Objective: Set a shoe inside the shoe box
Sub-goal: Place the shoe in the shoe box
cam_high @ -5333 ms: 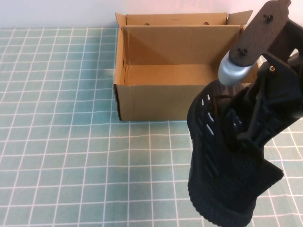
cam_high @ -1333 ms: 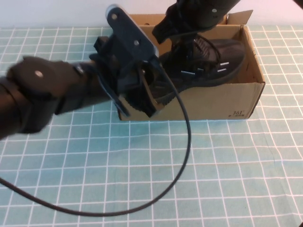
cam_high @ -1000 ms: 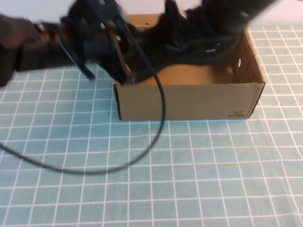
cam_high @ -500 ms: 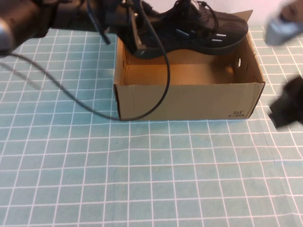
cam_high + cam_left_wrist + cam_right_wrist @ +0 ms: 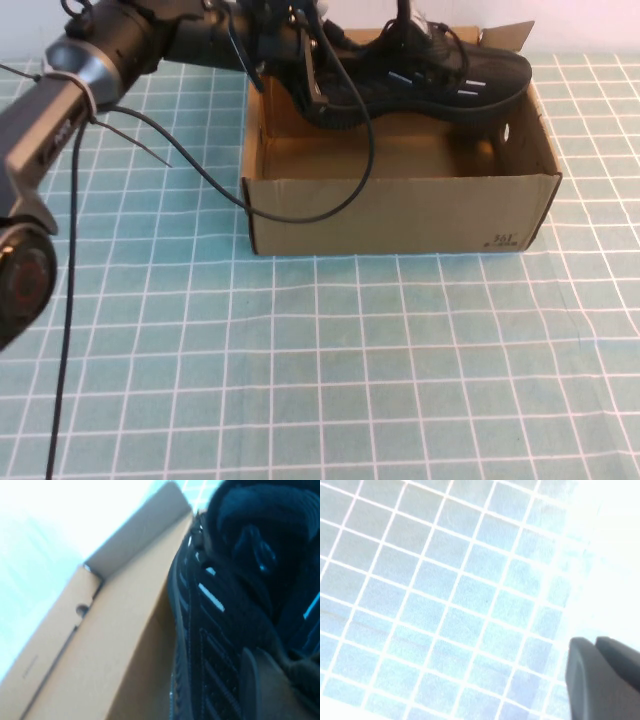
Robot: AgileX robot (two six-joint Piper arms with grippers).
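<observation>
The shoe (image 5: 420,75) was hanging from the right gripper (image 5: 600,672) over the near right part of the table (image 5: 400,380), toe down, in front of the shoe box (image 5: 400,215). Now it lies level over the box's far side, heel toward the left wall, held at the heel by the left gripper (image 5: 305,65), whose arm has reached in from the table's left edge. The right arm has left the high view; its gripper has closed, over bare grid mat.
</observation>
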